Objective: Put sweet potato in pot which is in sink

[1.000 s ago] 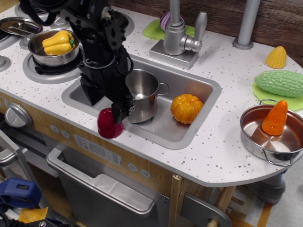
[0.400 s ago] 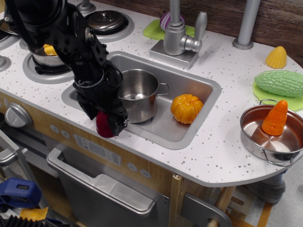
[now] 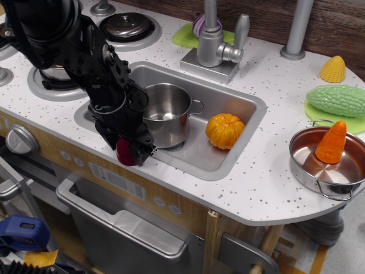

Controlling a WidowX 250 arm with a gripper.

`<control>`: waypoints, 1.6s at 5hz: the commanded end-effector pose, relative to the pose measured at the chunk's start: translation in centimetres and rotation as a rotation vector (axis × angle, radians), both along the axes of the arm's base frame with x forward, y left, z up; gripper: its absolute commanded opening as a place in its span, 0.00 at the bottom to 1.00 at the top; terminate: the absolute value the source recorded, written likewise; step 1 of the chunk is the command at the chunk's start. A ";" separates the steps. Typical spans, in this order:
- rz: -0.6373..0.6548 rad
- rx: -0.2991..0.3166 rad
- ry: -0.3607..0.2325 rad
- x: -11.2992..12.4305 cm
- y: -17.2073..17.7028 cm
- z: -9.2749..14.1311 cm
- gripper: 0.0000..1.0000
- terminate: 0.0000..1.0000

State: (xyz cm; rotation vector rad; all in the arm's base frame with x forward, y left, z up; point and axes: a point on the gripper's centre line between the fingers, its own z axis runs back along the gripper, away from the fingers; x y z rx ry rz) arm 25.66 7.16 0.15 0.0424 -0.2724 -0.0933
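A small glossy maroon toy sweet potato [image 3: 124, 152] sits at the front edge of the white speckled countertop [image 3: 251, 182], mostly hidden by the black robot gripper [image 3: 132, 149], whose jaws pinch it from either side. Just behind, a shiny cylindrical stainless-steel pot [image 3: 166, 114] stands in the rectangular grey sink [image 3: 239, 105], beside an orange ribbed toy pumpkin [image 3: 224, 130]. A silver faucet [image 3: 215, 43] rises behind the basin.

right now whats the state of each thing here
tool: down over the sweet potato, grip unclear
sweet potato: at the sink's front rim, not in the pot
pot: upright in sink, empty
sink: holds pot and pumpkin
pumpkin: in sink, beside pot
pan: on counter, holds carrot
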 end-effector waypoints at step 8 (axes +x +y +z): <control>-0.392 0.059 -0.140 12.1 4.3 2.6 1.00 0.00</control>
